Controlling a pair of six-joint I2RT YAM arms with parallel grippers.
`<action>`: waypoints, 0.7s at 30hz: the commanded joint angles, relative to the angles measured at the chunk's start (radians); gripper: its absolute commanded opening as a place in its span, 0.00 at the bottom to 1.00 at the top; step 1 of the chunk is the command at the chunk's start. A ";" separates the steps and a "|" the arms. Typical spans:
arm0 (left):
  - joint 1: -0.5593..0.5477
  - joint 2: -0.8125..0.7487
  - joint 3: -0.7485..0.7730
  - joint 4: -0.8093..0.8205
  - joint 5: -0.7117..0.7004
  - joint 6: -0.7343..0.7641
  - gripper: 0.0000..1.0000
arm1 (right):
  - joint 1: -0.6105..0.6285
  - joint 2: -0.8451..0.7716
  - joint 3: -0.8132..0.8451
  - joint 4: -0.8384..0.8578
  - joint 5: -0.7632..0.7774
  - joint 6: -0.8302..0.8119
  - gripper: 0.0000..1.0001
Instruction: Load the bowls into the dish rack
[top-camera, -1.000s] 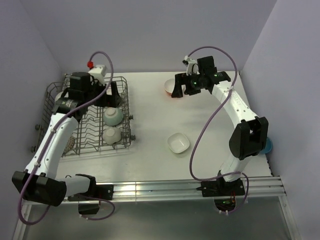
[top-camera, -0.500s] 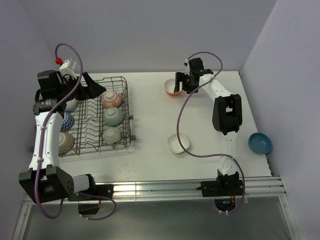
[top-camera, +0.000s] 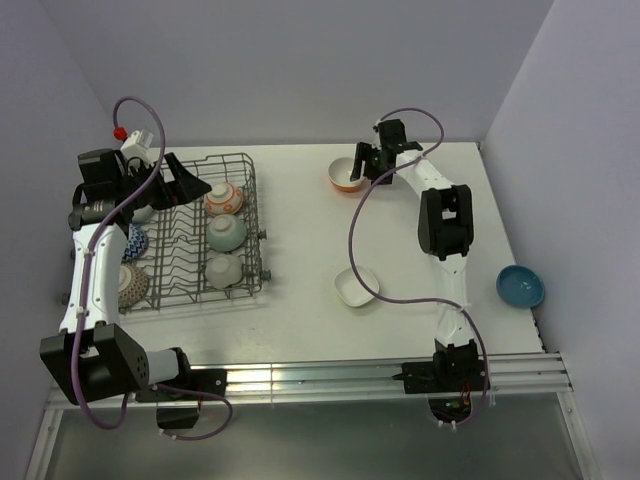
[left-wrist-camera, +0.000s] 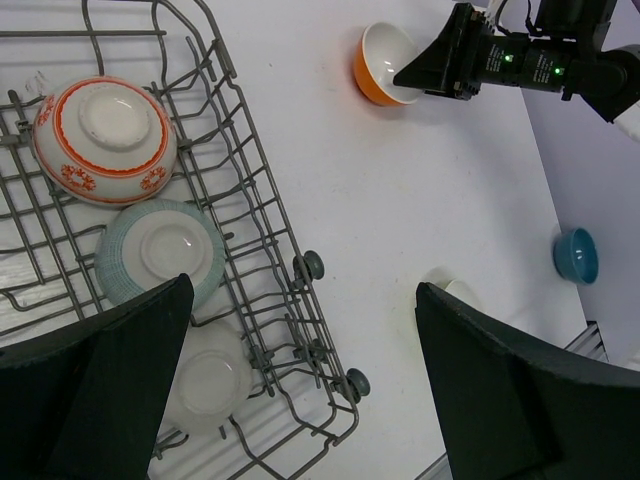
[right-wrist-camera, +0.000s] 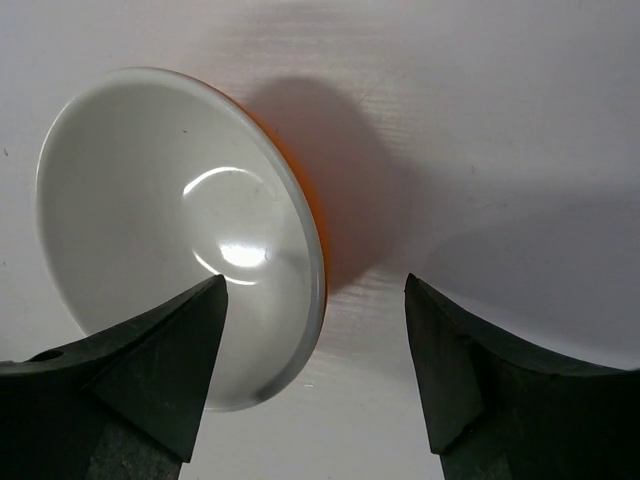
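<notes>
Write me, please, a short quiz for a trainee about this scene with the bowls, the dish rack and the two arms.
1. True or false: the right end effector is open, with the rim of the orange bowl between its jaws.
2. How many bowls lie on the table, outside the dish rack? A) two B) three C) five
3. Fill in: the left end effector hangs open and empty above the ____.
Key: 1 true; 2 B; 3 dish rack.
</notes>
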 joint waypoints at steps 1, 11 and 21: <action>0.013 0.002 -0.003 0.024 0.034 -0.012 0.98 | 0.000 0.007 0.057 0.052 -0.011 0.039 0.76; 0.037 0.008 0.019 -0.026 0.018 0.013 0.98 | 0.011 0.019 0.020 0.064 -0.018 0.097 0.61; 0.051 0.031 0.014 -0.014 0.067 -0.015 0.97 | -0.005 -0.085 -0.115 0.121 -0.073 0.129 0.13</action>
